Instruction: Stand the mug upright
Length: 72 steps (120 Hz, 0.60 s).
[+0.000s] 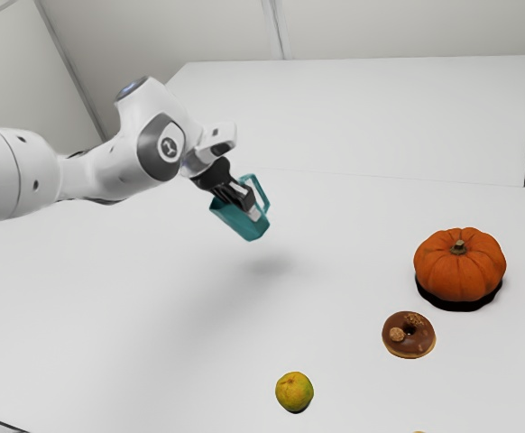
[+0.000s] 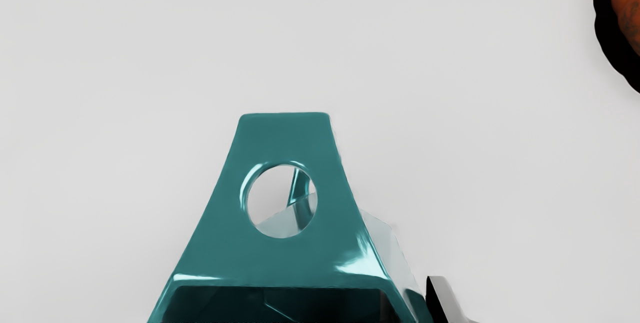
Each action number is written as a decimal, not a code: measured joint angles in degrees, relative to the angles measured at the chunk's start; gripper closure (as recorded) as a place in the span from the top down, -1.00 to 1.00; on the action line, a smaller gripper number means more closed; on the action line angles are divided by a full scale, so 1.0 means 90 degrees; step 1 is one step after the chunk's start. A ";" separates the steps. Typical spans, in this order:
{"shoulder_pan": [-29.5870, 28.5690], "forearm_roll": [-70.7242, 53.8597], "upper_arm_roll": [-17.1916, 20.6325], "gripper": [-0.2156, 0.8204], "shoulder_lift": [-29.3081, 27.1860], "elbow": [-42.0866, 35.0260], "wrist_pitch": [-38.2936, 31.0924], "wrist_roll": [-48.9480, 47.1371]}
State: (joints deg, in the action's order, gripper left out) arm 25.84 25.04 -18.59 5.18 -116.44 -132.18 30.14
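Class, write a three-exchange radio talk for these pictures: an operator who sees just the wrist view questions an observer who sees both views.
Operator: In my wrist view, is the mug resting on the table?
Observer: No, the end effector holds it in the air, its shadow on the table below.
Operator: What lies nearest the pumpkin?
Observer: A donut with brown icing; the yellow-green fruit is farther off.
Operator: Where does the arm come in?
Observer: From the exterior view's left.
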 joint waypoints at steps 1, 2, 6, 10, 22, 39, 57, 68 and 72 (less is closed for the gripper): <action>-0.0003 -0.0127 0.0001 -0.91 -0.0023 -0.0001 0.0018 -0.0033; -0.0006 -0.0250 0.0002 -0.91 -0.0044 -0.0003 0.0037 -0.0066; -0.0014 -0.0686 0.0000 -0.91 -0.0106 -0.0017 0.0124 -0.0195; -0.0023 -0.1047 -0.0001 -0.91 -0.0149 -0.0040 0.0226 -0.0318; -0.0030 -0.1861 0.0000 -0.91 -0.0385 -0.0382 0.0506 -0.0675; -0.0059 -0.2632 0.0019 -0.91 -0.0670 -0.1078 0.0603 -0.1117; -0.0117 -0.3039 0.0009 -0.91 -0.0686 -0.1540 0.0265 -0.1486; -0.0172 -0.3141 0.0009 -0.91 -0.0680 -0.1698 0.0039 -0.1676; -0.0193 -0.3163 0.0009 -0.91 -0.0679 -0.1757 -0.0044 -0.1739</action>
State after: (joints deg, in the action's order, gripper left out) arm 24.11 -3.42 -18.50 -0.93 -132.25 -132.57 14.49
